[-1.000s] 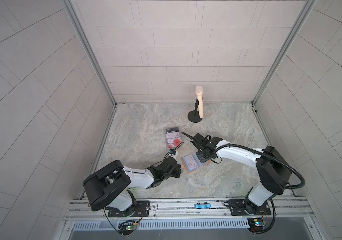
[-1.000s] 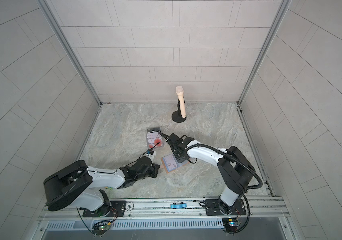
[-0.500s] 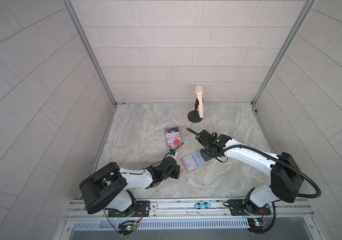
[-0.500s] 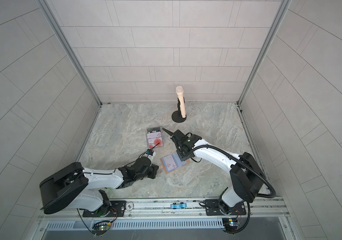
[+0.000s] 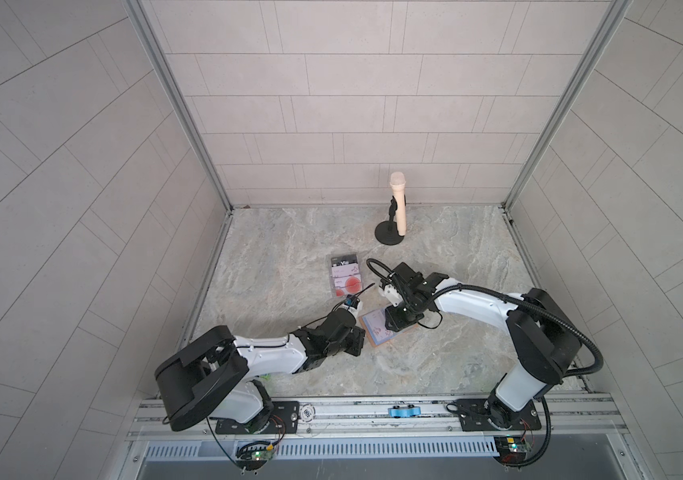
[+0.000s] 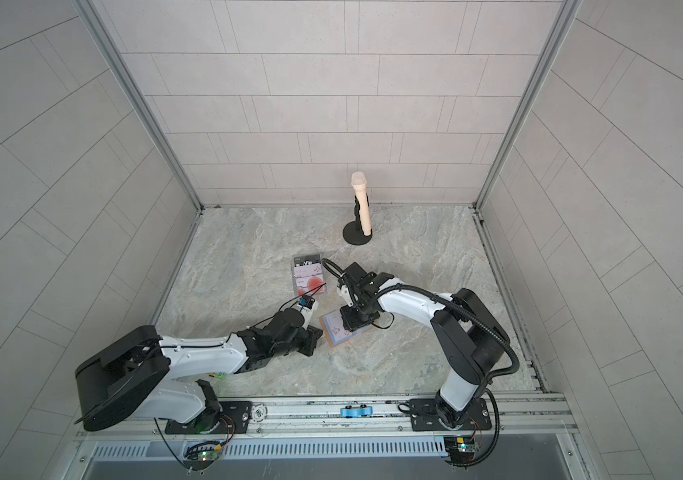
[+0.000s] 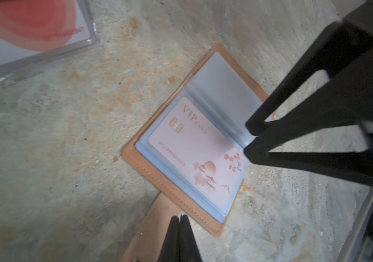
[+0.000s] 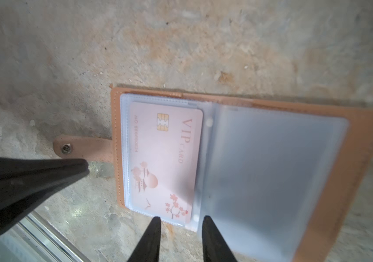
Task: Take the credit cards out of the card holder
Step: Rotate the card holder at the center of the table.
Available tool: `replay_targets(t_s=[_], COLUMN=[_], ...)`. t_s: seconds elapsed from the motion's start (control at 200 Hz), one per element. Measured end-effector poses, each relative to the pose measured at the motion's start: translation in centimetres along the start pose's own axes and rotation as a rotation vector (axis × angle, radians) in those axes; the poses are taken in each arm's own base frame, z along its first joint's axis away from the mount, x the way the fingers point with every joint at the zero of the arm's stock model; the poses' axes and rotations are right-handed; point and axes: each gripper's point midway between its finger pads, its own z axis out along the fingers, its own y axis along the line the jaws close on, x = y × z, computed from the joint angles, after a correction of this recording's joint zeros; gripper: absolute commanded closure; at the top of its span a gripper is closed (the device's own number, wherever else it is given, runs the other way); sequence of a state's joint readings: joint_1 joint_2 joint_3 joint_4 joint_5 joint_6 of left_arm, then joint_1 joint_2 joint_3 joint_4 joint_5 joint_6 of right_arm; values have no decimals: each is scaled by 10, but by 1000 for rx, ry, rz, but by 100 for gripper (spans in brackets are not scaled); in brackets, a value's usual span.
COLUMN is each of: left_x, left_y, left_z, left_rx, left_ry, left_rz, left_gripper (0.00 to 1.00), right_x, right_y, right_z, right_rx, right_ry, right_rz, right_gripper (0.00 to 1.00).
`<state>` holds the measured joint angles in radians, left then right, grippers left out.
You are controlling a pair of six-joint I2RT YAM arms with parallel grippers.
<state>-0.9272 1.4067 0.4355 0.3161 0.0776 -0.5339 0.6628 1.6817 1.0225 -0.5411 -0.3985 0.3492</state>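
Presently, item by item.

Surroundings:
- Marble table top [image 5: 477, 266], walled in pale tile.
- Microphone [image 5: 398, 199] upright on a black round stand [image 5: 388, 239], above mid-frame in both top views and well apart from both my pincers.
- Clear box [image 5: 333, 291] lying flat near mid-frame, up and left of the card holder [image 5: 378, 338].
- Credit cards [image 5: 344, 276] overlapped in that box: a dark one lettered Vip uppermost in the frame, a pale pink one in the middle, a white one with red circles lowest.
- In the top views my own right wrist covers the holder's right half.

Pose:
- Left arm [image 5: 269, 357] reaches low from the lower left of the frame toward the centre, with the forearm lying close to the table.
- Right arm [image 5: 472, 301] comes in from the lower right, bent at the elbow, with the wrist tipped down over the holder.

Pincers:
- Left pincer [image 7: 179, 219] is clenched and empty, its tips together at the snap tab [image 8: 78, 148]. I cannot tell whether they press on it.
- Right pincer [image 8: 181, 221] has its jaws part-way apart and grasps nothing that I can see. Its tips stand at the holder's edge, either side of the corner of the pink VIP card [image 8: 165, 156].

Task's thing:
- The holder lies open just below mid-frame, between my two pincers, with the blue-grey sleeves [image 8: 271, 170] facing up.
- The VIP card sits in the sleeve on the tab side.
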Motion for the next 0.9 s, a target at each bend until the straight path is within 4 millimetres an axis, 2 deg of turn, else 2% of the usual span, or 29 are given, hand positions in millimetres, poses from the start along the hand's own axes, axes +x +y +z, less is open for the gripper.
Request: replay_targets(t_s=[0.12, 0.29, 0.581, 0.901], left_x=[1, 9, 18, 14], left_y=[-8, -9, 2, 9], left_z=[6, 11, 11, 16], left_rx=[16, 10, -29, -51], left_ry=[18, 47, 63, 34], left_rz=[15, 20, -9, -45], left_gripper=[100, 100, 100, 100], right_x=[-2, -6, -9, 11], right_y=[-1, -3, -1, 1], right_z=[9, 15, 18, 14], right_rx=[-16, -18, -40, -88], right_ry=[10, -1, -26, -39], right_rz=[16, 29, 50, 112], right_gripper=[64, 63, 65, 68])
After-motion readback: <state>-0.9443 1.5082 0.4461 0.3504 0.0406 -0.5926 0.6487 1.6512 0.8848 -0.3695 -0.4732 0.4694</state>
